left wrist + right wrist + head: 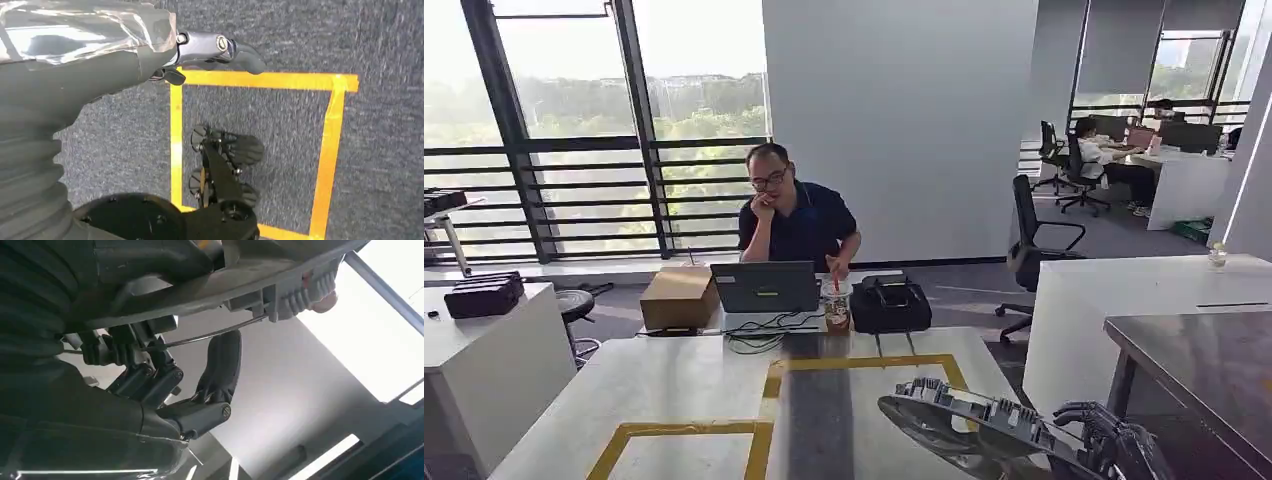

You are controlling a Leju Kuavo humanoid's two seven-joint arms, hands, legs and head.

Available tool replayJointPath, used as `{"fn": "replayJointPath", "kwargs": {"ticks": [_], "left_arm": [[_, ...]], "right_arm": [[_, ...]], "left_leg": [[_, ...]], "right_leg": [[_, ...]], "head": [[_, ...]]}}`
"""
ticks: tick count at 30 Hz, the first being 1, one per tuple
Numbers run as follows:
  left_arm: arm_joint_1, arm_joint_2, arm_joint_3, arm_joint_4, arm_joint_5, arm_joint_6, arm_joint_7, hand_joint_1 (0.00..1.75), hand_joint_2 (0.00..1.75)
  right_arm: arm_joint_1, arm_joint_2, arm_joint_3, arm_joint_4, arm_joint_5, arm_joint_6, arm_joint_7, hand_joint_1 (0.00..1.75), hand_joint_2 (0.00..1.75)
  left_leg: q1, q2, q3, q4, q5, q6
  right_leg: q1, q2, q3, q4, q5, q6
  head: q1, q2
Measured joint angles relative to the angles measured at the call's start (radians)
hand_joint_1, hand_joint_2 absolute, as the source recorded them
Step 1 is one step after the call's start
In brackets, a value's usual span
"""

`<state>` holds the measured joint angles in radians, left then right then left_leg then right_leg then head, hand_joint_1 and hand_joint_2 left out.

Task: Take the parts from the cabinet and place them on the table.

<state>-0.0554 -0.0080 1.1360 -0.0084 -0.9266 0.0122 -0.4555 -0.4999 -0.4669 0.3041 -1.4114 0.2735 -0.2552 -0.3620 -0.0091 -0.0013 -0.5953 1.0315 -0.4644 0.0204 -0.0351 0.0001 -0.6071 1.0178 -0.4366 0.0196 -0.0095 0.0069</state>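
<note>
the right hand (1114, 440) holds one grey ribbed plastic part (964, 425), a flat curved piece with toothed ridges along its edge. its dark fingers (1092, 418) are curled over the part's right end, and in the right wrist view the fingers (220, 370) press up against the part's underside (200, 285). the part's long axis runs from that hand toward the left, out over the near right corner of the white table (654, 385) marked with yellow tape rectangles. it hangs above the top, and i cannot tell whether it touches. so the coming move looks like a plain lowering onto the surface below (the right arm is the only one near).

the left hand (220, 50) hangs at the robot's side over grey carpet with a yellow tape square (175, 130); its fingers are loosely curled with nothing in them.

count: one part, one table ahead, two tape rectangles on it. behind sit one cardboard box (680, 297), one laptop (765, 287), one cup (836, 305), one black bag (890, 304) and three people (796, 222).
</note>
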Motion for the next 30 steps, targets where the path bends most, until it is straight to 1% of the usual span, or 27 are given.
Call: {"fn": "replayJointPath", "kwargs": {"ticks": [1,3,4,5,6,7,8,9,10,11,13,14,15,16,17,18,19,20,21,22,23,24,25,26,27,29,30], "left_arm": [[0.000,0.000,0.000,0.000,-0.006,-0.001,-0.001,0.00,1.75],[0.000,0.005,0.004,0.000,-0.008,-0.005,-0.002,0.00,1.75],[0.000,0.006,0.006,0.000,-0.010,-0.010,-0.002,0.00,1.75],[0.000,0.007,0.009,0.000,-0.014,-0.011,-0.002,0.00,1.75],[0.001,0.008,0.011,0.000,-0.016,-0.012,-0.002,0.00,1.75],[0.001,0.008,0.014,0.000,-0.018,-0.013,-0.002,0.00,1.75],[0.001,0.009,0.016,0.000,-0.018,-0.013,-0.002,0.00,1.75],[0.001,0.011,0.018,0.000,-0.019,-0.013,-0.002,0.00,1.75],[0.000,0.016,0.019,0.000,-0.019,-0.013,-0.003,0.00,1.75],[0.000,0.016,0.022,0.000,-0.019,-0.013,-0.005,0.00,1.75],[0.001,0.019,0.029,0.000,-0.019,-0.013,-0.007,0.00,1.75],[0.001,0.021,0.032,0.000,-0.020,-0.013,-0.009,0.00,1.75],[0.000,0.020,0.032,0.000,-0.022,-0.013,-0.011,0.00,1.75],[-0.001,0.019,0.033,0.000,-0.027,-0.015,-0.013,0.00,1.75],[-0.002,0.019,0.034,0.000,-0.030,-0.016,-0.013,0.00,1.75],[-0.002,0.019,0.035,0.000,-0.036,-0.018,-0.014,0.00,1.75],[-0.002,0.019,0.039,0.000,-0.040,-0.019,-0.014,0.00,1.75],[-0.002,0.019,0.042,0.000,-0.047,-0.019,-0.014,0.00,1.75],[-0.001,0.018,0.042,0.000,-0.052,-0.019,-0.014,0.00,1.75],[-0.002,0.017,0.043,0.000,-0.060,-0.020,-0.014,0.00,1.75],[-0.003,0.016,0.044,0.000,-0.061,-0.020,-0.014,0.00,1.75],[-0.003,0.013,0.047,0.000,-0.064,-0.021,-0.014,0.00,1.75],[-0.005,0.013,0.050,0.000,-0.069,-0.022,-0.014,0.00,1.75],[-0.007,0.012,0.054,0.000,-0.071,-0.022,-0.014,0.00,1.75],[-0.008,0.013,0.058,0.000,-0.072,-0.022,-0.014,0.00,1.75],[-0.010,0.011,0.064,0.000,-0.075,-0.021,-0.014,0.00,1.75],[-0.010,0.011,0.068,0.000,-0.080,-0.019,-0.014,0.00,1.75]], "right_arm": [[-0.003,-0.001,0.005,0.005,-0.002,0.004,0.002,1.75,1.75],[-0.014,-0.001,0.019,0.020,-0.003,0.020,0.007,1.75,1.75],[-0.021,0.000,0.026,0.031,-0.003,0.028,0.013,1.75,1.75],[-0.028,0.001,0.035,0.044,-0.001,0.038,0.019,1.75,1.75],[-0.038,0.003,0.044,0.059,0.002,0.048,0.024,1.75,1.75],[-0.050,0.006,0.055,0.074,0.005,0.054,0.025,1.75,1.75],[-0.062,0.009,0.062,0.085,0.006,0.061,0.030,1.75,1.75],[-0.076,0.013,0.070,0.098,0.008,0.068,0.036,1.75,1.75],[-0.088,0.016,0.077,0.115,0.010,0.074,0.040,1.75,1.75],[-0.103,0.018,0.083,0.129,0.015,0.079,0.043,1.75,1.75],[-0.127,0.026,0.101,0.166,0.020,0.092,0.050,1.75,1.75],[-0.138,0.029,0.109,0.184,0.024,0.096,0.053,1.75,1.75],[-0.148,0.032,0.116,0.198,0.030,0.102,0.055,1.75,1.75],[-0.164,0.034,0.125,0.223,0.037,0.106,0.057,1.75,1.75],[-0.180,0.036,0.132,0.245,0.041,0.112,0.061,1.75,1.75],[-0.193,0.037,0.140,0.266,0.048,0.115,0.066,1.75,1.75],[-0.201,0.040,0.152,0.292,0.056,0.120,0.069,1.75,1.75],[-0.205,0.043,0.164,0.316,0.063,0.126,0.074,1.75,1.75],[-0.208,0.045,0.172,0.336,0.069,0.132,0.077,1.75,1.75],[-0.212,0.046,0.183,0.361,0.077,0.138,0.079,1.75,1.75],[-0.219,0.048,0.192,0.381,0.082,0.143,0.080,1.75,1.75],[-0.229,0.049,0.201,0.400,0.092,0.148,0.081,1.75,1.75],[-0.244,0.052,0.213,0.425,0.105,0.154,0.081,1.75,1.75],[-0.256,0.055,0.229,0.449,0.113,0.158,0.082,1.75,1.75],[-0.262,0.058,0.239,0.470,0.120,0.165,0.090,1.75,1.75],[-0.271,0.065,0.259,0.516,0.133,0.177,0.098,1.75,1.75],[-0.277,0.071,0.272,0.540,0.143,0.181,0.099,1.75,1.75]], "left_leg": [[0.001,-0.001,-0.015,0.039,-0.028,-0.008],[0.010,0.000,-0.086,0.191,-0.104,-0.021],[0.013,0.000,-0.126,0.268,-0.131,-0.023],[0.013,0.000,-0.148,0.309,-0.136,-0.024],[0.013,0.000,-0.146,0.297,-0.116,-0.023],[0.013,0.000,-0.118,0.232,-0.074,-0.020],[0.012,0.000,-0.075,0.142,-0.028,-0.016],[0.011,-0.001,-0.024,0.042,0.015,-0.007],[0.008,-0.003,0.003,-0.009,0.009,0.000],[0.004,0.000,0.002,-0.012,0.010,0.000],[0.000,0.000,-0.003,-0.010,0.009,0.003],[-0.001,0.000,-0.002,-0.015,0.013,0.010],[0.009,0.002,0.015,-0.039,0.028,0.020],[0.007,0.002,0.020,-0.048,0.035,0.026],[0.007,0.002,0.018,-0.048,0.039,0.032],[0.006,0.002,0.016,-0.048,0.039,0.032],[0.004,0.002,0.016,-0.048,0.039,0.032],[0.002,0.001,0.015,-0.048,0.039,0.033],[0.002,0.001,0.016,-0.048,0.039,0.033],[0.001,0.000,0.016,-0.047,0.039,0.033],[0.001,-0.001,0.016,-0.045,0.039,0.032],[0.001,-0.001,0.016,-0.041,0.038,0.030],[-0.002,-0.001,0.012,-0.034,0.034,0.025],[-0.009,-0.001,0.006,-0.028,0.031,0.020],[-0.008,0.000,0.005,-0.028,0.031,0.018],[-0.006,0.001,0.006,-0.029,0.033,0.013],[-0.006,0.001,0.003,-0.025,0.028,0.008]], "right_leg": [[0.000,-0.001,0.001,0.000,-0.001,-0.008],[0.001,0.000,-0.001,0.000,0.000,-0.011],[0.002,0.000,-0.002,0.000,0.000,-0.011],[0.002,0.000,-0.002,0.000,0.000,-0.011],[0.002,0.001,-0.001,0.000,0.000,-0.011],[0.002,0.003,-0.001,0.000,0.000,-0.011],[0.003,0.005,0.001,0.000,0.001,-0.011],[0.004,0.006,0.003,0.000,0.001,-0.010],[0.004,0.006,0.003,-0.001,0.001,-0.010],[0.013,0.006,-0.001,-0.001,0.003,-0.006],[0.008,0.006,-0.001,-0.004,0.005,0.004],[0.008,0.006,0.001,-0.010,0.009,0.011],[0.014,0.005,-0.004,-0.008,0.006,0.015],[0.014,0.003,-0.016,0.017,-0.009,0.013],[0.013,0.003,-0.043,0.075,-0.041,0.005],[0.013,0.003,-0.080,0.158,-0.075,0.000],[0.013,0.003,-0.118,0.242,-0.106,-0.001],[0.013,0.003,-0.145,0.303,-0.121,0.002],[0.013,0.003,-0.146,0.303,-0.115,0.007],[0.013,0.002,-0.120,0.255,-0.092,0.015],[0.013,0.002,-0.078,0.171,-0.059,0.022],[0.013,0.000,-0.024,0.067,-0.023,0.028],[0.013,-0.006,0.014,-0.015,-0.009,0.022],[0.019,-0.004,0.021,-0.017,-0.005,0.010],[0.019,-0.002,0.019,-0.015,-0.004,0.005],[0.023,-0.001,0.018,-0.015,-0.002,-0.001],[0.007,0.000,0.020,-0.019,0.002,-0.008]], "head": [[-0.005,0.000],[-0.006,0.000],[-0.006,0.000],[-0.008,0.000],[-0.007,0.000],[-0.008,0.000],[-0.008,0.000],[-0.009,0.000],[-0.008,0.000],[-0.008,0.000],[-0.008,0.000],[-0.009,0.000],[-0.008,0.000],[-0.006,0.000],[-0.003,0.000],[-0.002,0.000],[-0.001,0.000],[0.000,0.000],[0.000,0.000],[0.001,0.000],[0.002,0.000],[0.003,0.000],[0.004,0.000],[0.002,0.000],[0.002,0.000],[-0.001,0.000],[0.000,0.000]]}}
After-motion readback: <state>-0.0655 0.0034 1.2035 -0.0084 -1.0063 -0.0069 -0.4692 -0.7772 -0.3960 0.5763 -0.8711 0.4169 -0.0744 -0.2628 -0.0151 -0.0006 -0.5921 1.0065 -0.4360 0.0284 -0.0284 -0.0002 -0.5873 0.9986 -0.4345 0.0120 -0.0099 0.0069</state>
